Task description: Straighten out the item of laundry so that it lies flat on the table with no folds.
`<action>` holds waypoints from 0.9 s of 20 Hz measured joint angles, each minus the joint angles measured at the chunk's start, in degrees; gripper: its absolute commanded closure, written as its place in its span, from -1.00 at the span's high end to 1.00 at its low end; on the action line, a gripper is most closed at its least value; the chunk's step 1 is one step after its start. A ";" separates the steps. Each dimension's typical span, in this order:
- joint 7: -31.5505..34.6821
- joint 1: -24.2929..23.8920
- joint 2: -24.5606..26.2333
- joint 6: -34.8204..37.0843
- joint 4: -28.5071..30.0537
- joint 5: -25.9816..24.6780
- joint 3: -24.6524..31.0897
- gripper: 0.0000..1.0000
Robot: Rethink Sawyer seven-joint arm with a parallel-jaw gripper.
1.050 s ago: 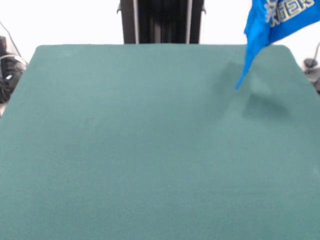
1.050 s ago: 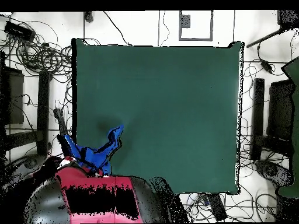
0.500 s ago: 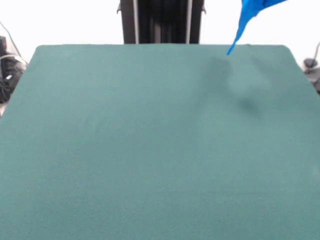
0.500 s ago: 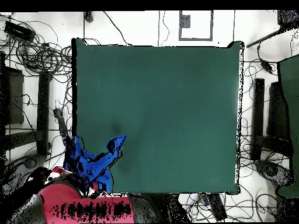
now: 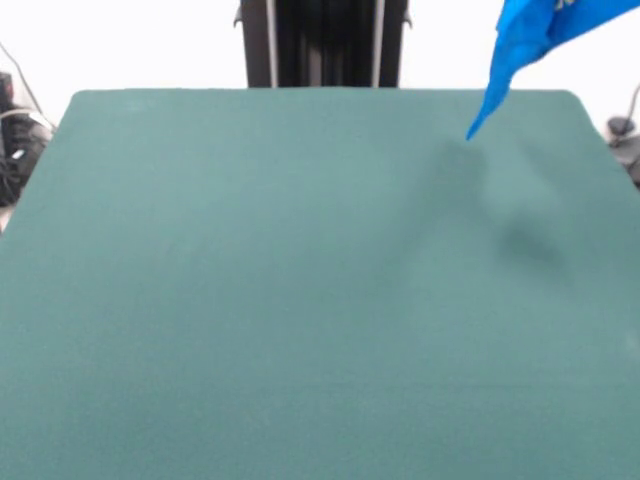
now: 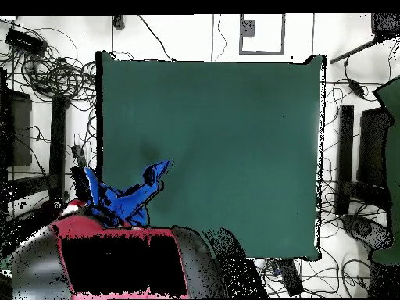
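Since half a second ago the small bright blue T-shirt (image 5: 535,35) has risen a little, its pointed tip hanging higher over the dark green felt table (image 5: 300,300), clear of the surface. The pincer is clamped on the shirt. Lowering slowly while dragging inward should spread it. No containers show.

One blue T-shirt (image 5: 535,30), bunched, hanging in the air, one dark green table (image 5: 300,300), one red and black robot arm (image 6: 125,262) seen from overhead, one black upright column (image 5: 322,43) behind the table, many loose black cables (image 6: 55,74) on the floor
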 measured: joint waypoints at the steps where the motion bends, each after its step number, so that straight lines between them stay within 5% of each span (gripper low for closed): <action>1: 0.00 0.10 0.60 0.01 -0.53 -0.03 0.00 -1.00; 18: 2.98 6.84 14.24 0.00 -12.07 -0.15 -0.59 -1.00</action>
